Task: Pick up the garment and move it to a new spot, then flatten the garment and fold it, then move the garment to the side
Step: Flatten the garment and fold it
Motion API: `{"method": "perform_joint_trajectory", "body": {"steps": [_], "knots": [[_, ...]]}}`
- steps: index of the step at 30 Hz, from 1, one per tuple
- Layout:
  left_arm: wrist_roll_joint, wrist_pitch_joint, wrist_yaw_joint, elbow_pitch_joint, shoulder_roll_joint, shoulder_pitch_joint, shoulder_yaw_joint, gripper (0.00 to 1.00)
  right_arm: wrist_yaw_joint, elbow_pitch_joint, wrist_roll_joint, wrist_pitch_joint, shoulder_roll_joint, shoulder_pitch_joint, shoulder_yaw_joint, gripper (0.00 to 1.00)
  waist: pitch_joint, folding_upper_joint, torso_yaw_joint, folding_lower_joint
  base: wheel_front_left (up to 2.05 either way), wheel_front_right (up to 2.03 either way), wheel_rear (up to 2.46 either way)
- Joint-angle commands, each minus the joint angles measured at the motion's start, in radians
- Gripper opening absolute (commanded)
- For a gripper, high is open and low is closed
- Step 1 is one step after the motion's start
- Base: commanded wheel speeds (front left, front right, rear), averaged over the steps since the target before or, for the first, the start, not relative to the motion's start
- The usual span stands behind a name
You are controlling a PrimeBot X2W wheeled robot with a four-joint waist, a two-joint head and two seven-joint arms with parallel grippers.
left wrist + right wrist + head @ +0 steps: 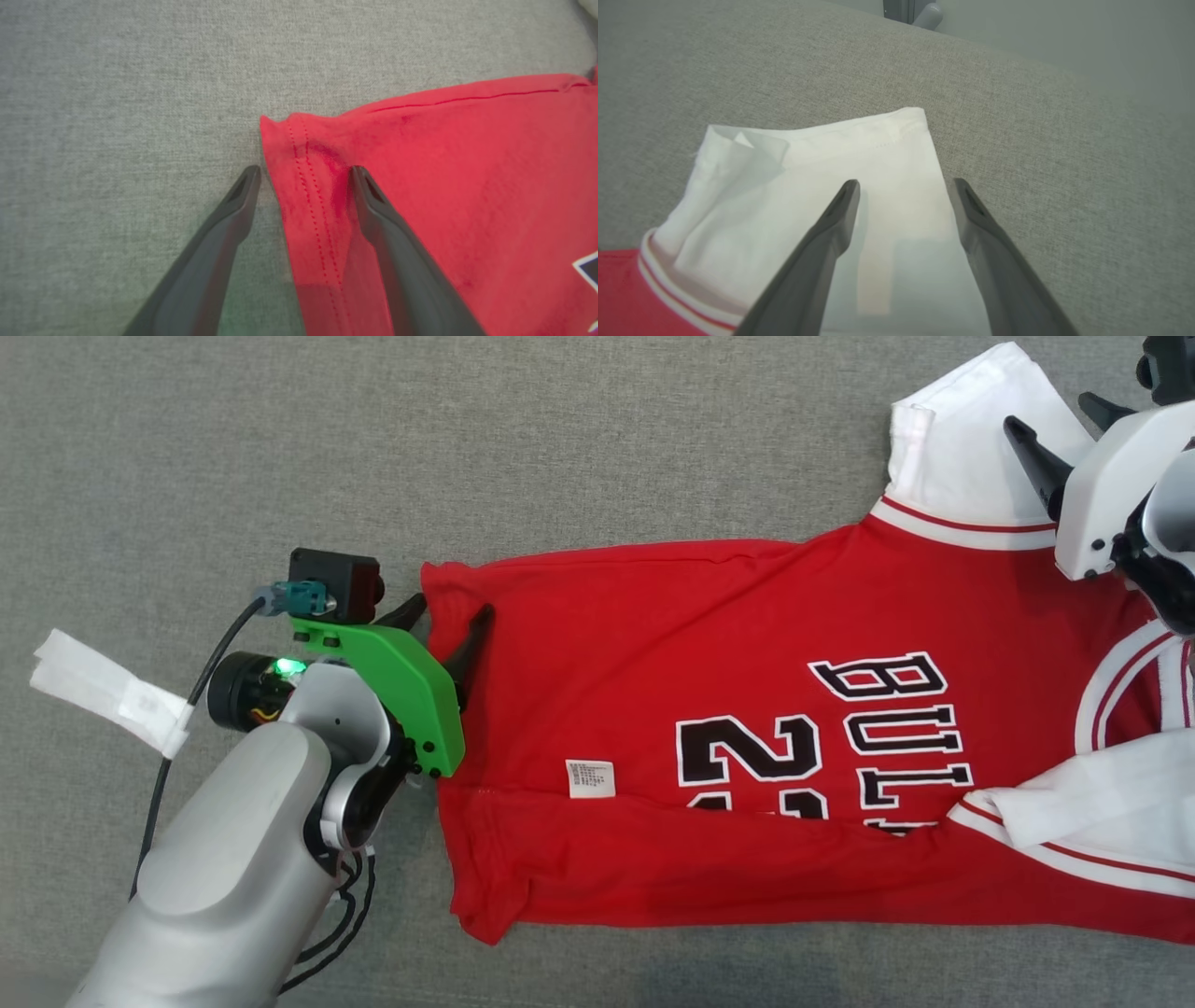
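**Operator:** State the position of the garment (747, 709).

**Technician:** The garment is a red jersey with black-and-white lettering. It lies flat on the grey fabric surface (280, 448) and runs from the centre of the head view to the right edge. The hem sits at centre left and the collar at far right. One white sleeve (971, 439) points to the upper right. The second white sleeve (1092, 793) lies across the red body at lower right. A band of red cloth along the lower edge is folded up over the lower part of the number. A small white care label (590, 777) lies beside that fold line.

**Operator:** State the condition of the left gripper (453, 607).

**Technician:** It is at centre left of the head view, at the upper hem corner. The jaws are spread wide and grip nothing. In the left wrist view, one finger is over the bare grey surface just beside the hem. The other finger is over the red cloth, inside the stitched hem line. The hem edge runs between the two.

**Operator:** State the condition of the right gripper (1050, 413).

**Technician:** It is at the upper right of the head view, over the upper white sleeve. The jaws are spread wide and grip nothing. In the right wrist view, one finger is over the sleeve and the other is at its side edge. Whether the tips touch the cloth cannot be determined.
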Motion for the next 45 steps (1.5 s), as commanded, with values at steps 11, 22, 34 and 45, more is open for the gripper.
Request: {"method": "perform_joint_trajectory", "body": {"steps": [11, 22, 34, 45], "knots": [[0.014, 0.016, -0.082, 0.086, -0.067, -0.064, -0.073, 0.24, -0.001, 0.194, -0.024, -0.067, 0.017, -0.113, 0.062, 1.00, 0.024, 0.0000, 0.031, -0.0001, 0.00, 0.00, 0.00], [0.021, -0.048, -0.086, 0.111, -0.051, -0.092, -0.047, 0.00, -0.001, 0.247, 0.061, -0.191, 0.049, -0.137, 0.122, 0.00, 0.002, 0.0000, 0.009, -0.0001, 0.00, 0.00, 0.00], [0.014, -0.157, -0.073, 0.014, 0.020, -0.017, 0.005, 0.00, -0.001, 0.043, 0.246, -0.337, -0.053, -0.025, 0.168, 0.00, -0.069, 0.0000, -0.070, -0.0001, 0.00, 0.00, 0.00], [-0.029, -0.302, 0.014, -0.290, 0.113, 0.332, 0.061, 0.00, -0.001, -0.299, 0.357, -0.458, -0.123, 0.465, 0.067, 0.00, -0.166, 0.0000, -0.161, -0.0001, 0.00, 0.00, 0.00]]}}
